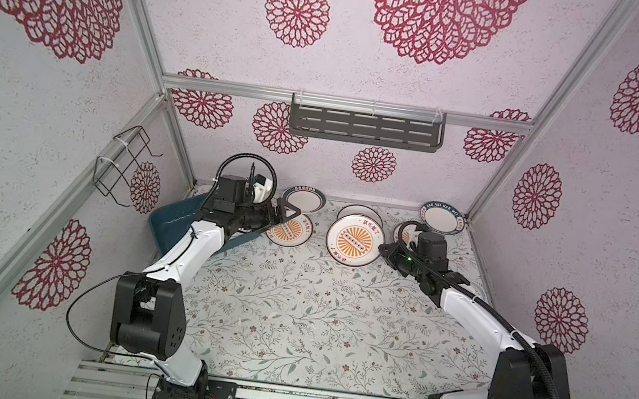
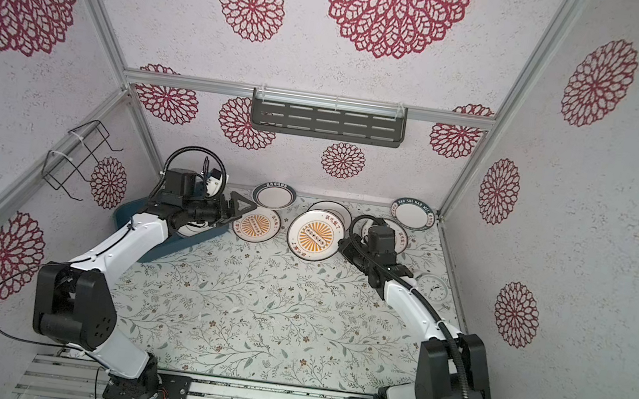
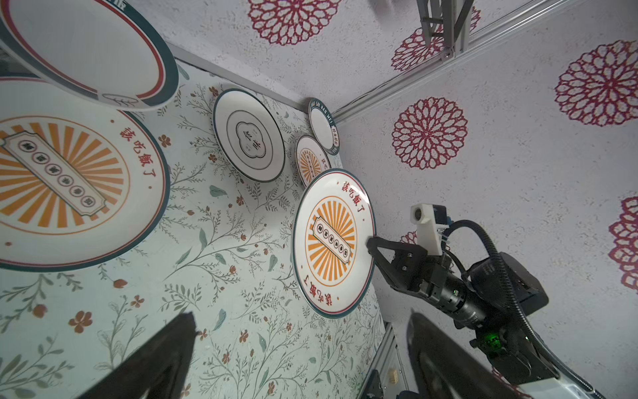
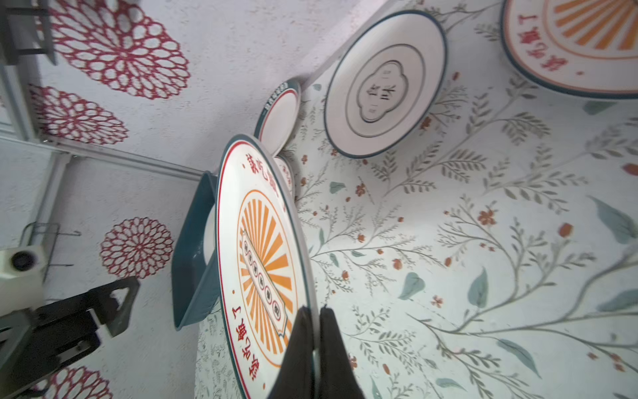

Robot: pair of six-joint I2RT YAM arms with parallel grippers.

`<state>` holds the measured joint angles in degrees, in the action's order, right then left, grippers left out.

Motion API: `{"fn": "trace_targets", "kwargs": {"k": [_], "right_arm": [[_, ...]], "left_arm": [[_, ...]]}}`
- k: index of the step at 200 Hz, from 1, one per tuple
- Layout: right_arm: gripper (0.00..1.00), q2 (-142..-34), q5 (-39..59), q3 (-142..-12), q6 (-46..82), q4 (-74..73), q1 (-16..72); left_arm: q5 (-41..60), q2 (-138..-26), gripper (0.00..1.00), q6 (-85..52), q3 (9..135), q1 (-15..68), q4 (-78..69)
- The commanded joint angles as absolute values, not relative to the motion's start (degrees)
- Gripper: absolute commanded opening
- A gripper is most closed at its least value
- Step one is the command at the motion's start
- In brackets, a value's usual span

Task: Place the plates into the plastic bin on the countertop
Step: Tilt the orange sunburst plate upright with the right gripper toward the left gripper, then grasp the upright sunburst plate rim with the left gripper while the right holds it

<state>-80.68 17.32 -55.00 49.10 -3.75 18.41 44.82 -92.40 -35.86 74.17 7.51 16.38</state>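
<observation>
Sunburst plate (image 1: 353, 242) tilted, rim pinched by outstretched right arm's fingers (image 4: 336, 355).

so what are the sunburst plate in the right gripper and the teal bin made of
Held sunburst plate: probably glazed ceramic, possibly melamine; glossy white face, crisp printed pattern, thin rigid rim. Teal bin: likely moulded plastic; uniform colour, thin walls, rounded corners, soft sheen.
</observation>
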Motion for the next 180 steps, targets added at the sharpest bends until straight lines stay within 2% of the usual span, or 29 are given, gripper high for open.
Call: {"fn": "trace_targets", "kwargs": {"k": [1, 60, 103, 118, 141, 158, 180], "right_arm": [[0.0, -80.4, 22.64, -57.78, 49.82, -11.46, 20.21], [0.0, -81.63, 26.98, -60.36, 51.26, -16.61, 23.2], [0.0, -82.0, 27.74, -60.9, 51.09, -17.64, 23.74], [0.0, -82.09, 27.73, -61.0, 51.15, -17.68, 23.9], [0.0, -82.0, 26.99, -60.86, 50.76, -17.23, 23.95], [0.0, -81.91, 26.7, -60.65, 50.71, -17.11, 24.08], [0.0, -81.95, 26.54, -60.64, 50.71, -17.22, 24.43]], "left_arm": [[46.72, -93.79, 1.0, -33.37, 76.52, 9.19, 18.45], [47.8, -95.0, 0.94, -33.16, 76.73, 10.85, 18.68], [48.2, -95.19, 0.75, -33.23, 76.9, 11.16, 18.59], [48.26, -95.16, 0.65, -33.27, 76.9, 11.11, 18.58], [48.16, -95.14, 0.38, -33.28, 76.99, 11.16, 18.75], [48.47, -95.36, 0.22, -33.24, 77.08, 11.15, 18.8], [48.65, -95.54, 0.12, -33.22, 77.17, 11.16, 18.9]]}}
